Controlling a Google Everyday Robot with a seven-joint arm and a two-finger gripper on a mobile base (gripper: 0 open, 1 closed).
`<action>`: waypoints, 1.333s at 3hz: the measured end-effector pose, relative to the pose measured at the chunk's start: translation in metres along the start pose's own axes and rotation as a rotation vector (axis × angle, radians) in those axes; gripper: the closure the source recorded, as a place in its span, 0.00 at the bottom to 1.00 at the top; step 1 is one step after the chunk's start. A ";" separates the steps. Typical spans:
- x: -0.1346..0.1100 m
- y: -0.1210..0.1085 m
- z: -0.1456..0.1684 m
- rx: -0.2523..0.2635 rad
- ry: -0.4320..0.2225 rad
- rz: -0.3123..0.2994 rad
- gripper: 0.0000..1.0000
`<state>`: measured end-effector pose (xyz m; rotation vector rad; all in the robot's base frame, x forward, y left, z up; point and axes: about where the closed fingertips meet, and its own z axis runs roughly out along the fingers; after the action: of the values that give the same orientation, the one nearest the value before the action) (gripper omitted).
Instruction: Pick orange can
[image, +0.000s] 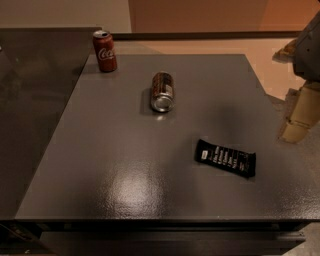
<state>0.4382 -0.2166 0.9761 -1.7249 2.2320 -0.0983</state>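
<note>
Grey desk top (100, 150), matt, pale glare patch toward the near edge; darker glossy surface (30, 110) adjoining the left edge

Black snack bar (225, 158): flat, white print, right of centre, closest to the near right corner; well apart from both cans

Gripper (296, 125): cream-coloured, hanging just beyond the right edge, about midway along it, off the desk top and touching nothing; wide or narrow cannot be told; nothing seen in its grasp

Orange can (162, 91): dark brownish-orange, dark mottling, lying on its side in the far half, slightly left of centre; long axis running from near edge to far edge, silver end turned to the near edge; free on all sides. Placed well to the left of the gripper and somewhat nearer the far edge, bare desk top between. Judged: reach leftward over the right edge, closure across the rounded flanks on the left-right line; liable to roll sideways if nudged

Red can (104, 50): upright, white Coca-Cola script, at the far left corner; not the target; apart from the orange can

Tan floor (260, 50) beyond the far edge
</note>
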 end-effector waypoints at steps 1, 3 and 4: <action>-0.001 0.000 0.000 0.003 0.000 -0.001 0.00; -0.036 -0.030 0.011 0.037 -0.060 -0.153 0.00; -0.068 -0.051 0.027 0.052 -0.117 -0.310 0.00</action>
<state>0.5086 -0.1615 0.9776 -1.9812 1.8507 -0.1206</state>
